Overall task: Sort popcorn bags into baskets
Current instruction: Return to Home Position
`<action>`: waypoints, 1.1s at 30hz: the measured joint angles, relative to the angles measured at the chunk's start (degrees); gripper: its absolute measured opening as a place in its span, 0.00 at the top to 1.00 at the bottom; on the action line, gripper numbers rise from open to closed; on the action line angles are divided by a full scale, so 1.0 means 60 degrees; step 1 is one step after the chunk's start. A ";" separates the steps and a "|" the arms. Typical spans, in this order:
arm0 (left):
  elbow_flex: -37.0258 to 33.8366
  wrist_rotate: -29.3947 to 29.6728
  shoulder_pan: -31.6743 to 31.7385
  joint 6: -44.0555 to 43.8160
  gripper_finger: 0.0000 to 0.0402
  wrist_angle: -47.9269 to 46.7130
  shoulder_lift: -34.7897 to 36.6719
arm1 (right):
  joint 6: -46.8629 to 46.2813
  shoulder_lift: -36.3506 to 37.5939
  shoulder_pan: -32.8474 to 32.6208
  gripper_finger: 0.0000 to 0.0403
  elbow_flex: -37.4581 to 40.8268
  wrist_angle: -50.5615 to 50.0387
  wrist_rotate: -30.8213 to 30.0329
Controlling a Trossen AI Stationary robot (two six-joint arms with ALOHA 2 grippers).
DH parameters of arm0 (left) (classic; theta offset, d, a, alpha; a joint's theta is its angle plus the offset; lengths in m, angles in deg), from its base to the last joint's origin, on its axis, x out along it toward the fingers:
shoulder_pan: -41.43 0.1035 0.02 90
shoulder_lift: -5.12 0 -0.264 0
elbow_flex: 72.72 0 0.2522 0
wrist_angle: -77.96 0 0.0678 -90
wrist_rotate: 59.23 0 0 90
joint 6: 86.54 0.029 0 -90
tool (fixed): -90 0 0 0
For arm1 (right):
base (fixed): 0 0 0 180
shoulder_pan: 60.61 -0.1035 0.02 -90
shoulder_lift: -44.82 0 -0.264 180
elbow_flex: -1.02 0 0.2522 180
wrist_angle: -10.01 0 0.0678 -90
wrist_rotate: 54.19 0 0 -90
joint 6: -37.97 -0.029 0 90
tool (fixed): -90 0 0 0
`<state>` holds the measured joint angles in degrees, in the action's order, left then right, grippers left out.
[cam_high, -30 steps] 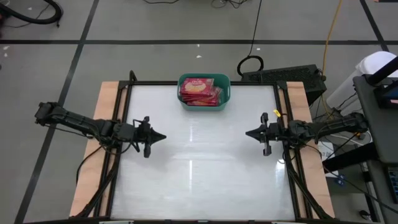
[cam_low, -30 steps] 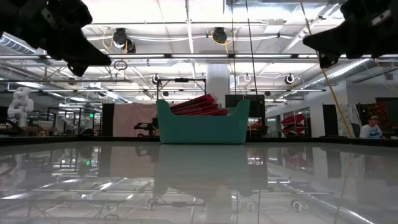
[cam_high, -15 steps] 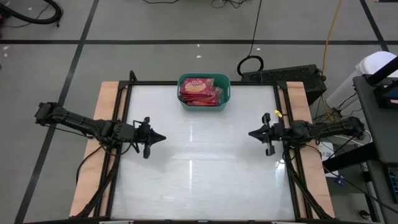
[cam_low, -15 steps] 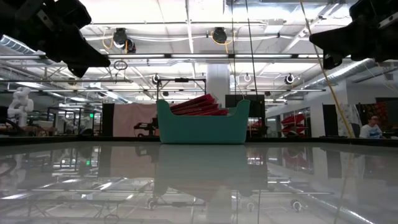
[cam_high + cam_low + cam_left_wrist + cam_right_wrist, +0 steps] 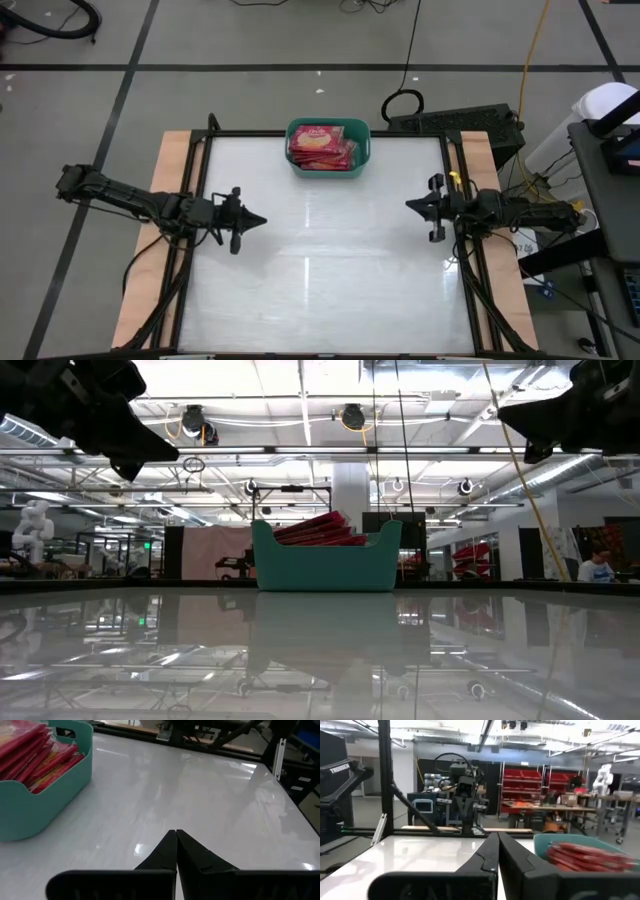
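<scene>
The teal basket (image 5: 328, 146) stands at the middle of the table's far edge, full of red popcorn bags (image 5: 322, 147) stacked slanting; it also shows in the low view (image 5: 325, 555), the left wrist view (image 5: 37, 785) and the right wrist view (image 5: 590, 852). My left gripper (image 5: 262, 220) hovers shut above the table's left side (image 5: 176, 834). My right gripper (image 5: 409, 206) hovers shut above the table's right side (image 5: 496, 836). Both point toward the table's middle and hold nothing.
The white glossy tabletop (image 5: 320, 270) lies bare between the two arms. A black frame and wooden strips (image 5: 170, 200) border the table's sides. Cables and a black device (image 5: 455, 122) sit beyond the far right corner. A person (image 5: 597, 563) sits far off in the room.
My right gripper has drawn back toward the table's right edge, staying shut. My left gripper has kept still. The basket and bags have not moved.
</scene>
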<state>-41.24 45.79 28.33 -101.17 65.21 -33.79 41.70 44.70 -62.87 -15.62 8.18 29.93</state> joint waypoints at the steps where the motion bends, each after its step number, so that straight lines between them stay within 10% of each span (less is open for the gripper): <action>1: 0.0003 0.0003 0.0000 0.0029 0.99 -0.0011 0.0024 | -0.0065 0.0005 0.0004 1.00 0.0000 -0.0105 0.0011; 18: 0.0003 0.0007 0.0000 0.0370 0.99 -0.0003 0.0137 | -0.1001 -0.0010 0.0080 1.00 -0.0022 -0.2209 0.0333; 33: -0.0514 0.0011 0.0000 0.1438 0.99 -0.0181 0.1893 | -0.0116 -0.0070 0.0076 1.00 -0.0002 -0.0541 -0.0038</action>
<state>-44.33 45.86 28.33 -92.54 64.12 -22.43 41.00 44.28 -62.41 -15.63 4.94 29.71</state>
